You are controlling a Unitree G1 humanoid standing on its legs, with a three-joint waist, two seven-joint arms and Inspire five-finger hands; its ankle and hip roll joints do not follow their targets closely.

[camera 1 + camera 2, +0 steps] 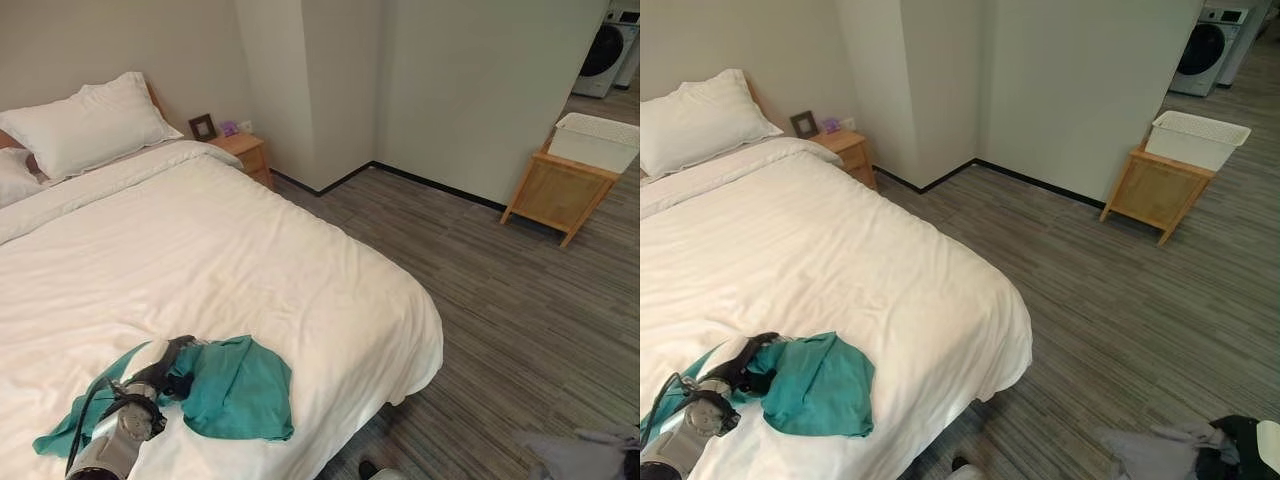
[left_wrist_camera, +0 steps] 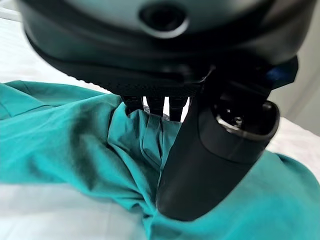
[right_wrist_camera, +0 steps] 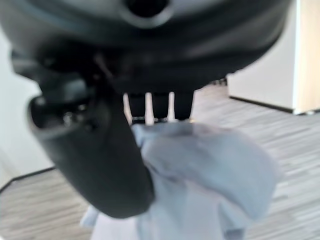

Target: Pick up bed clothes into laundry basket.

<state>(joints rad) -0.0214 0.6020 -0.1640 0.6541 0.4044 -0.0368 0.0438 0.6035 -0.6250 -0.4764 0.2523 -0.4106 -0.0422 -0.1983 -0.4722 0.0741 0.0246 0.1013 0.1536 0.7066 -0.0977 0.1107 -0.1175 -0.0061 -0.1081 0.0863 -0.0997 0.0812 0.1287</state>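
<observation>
A teal garment lies crumpled on the white bed near its front edge. My left hand rests on its left part. In the left wrist view the thumb and fingers straddle a fold of the teal cloth. My right hand hangs low over the floor at the lower right, shut on a pale grey garment; the right wrist view shows that cloth bunched between thumb and fingers. The white laundry basket stands on a wooden stand by the far right wall.
Two pillows lie at the bed's head. A wooden bedside table with a small frame stands beside it. A wall corner juts out behind the bed. A washing machine is at the far right. Grey plank floor stretches between bed and basket.
</observation>
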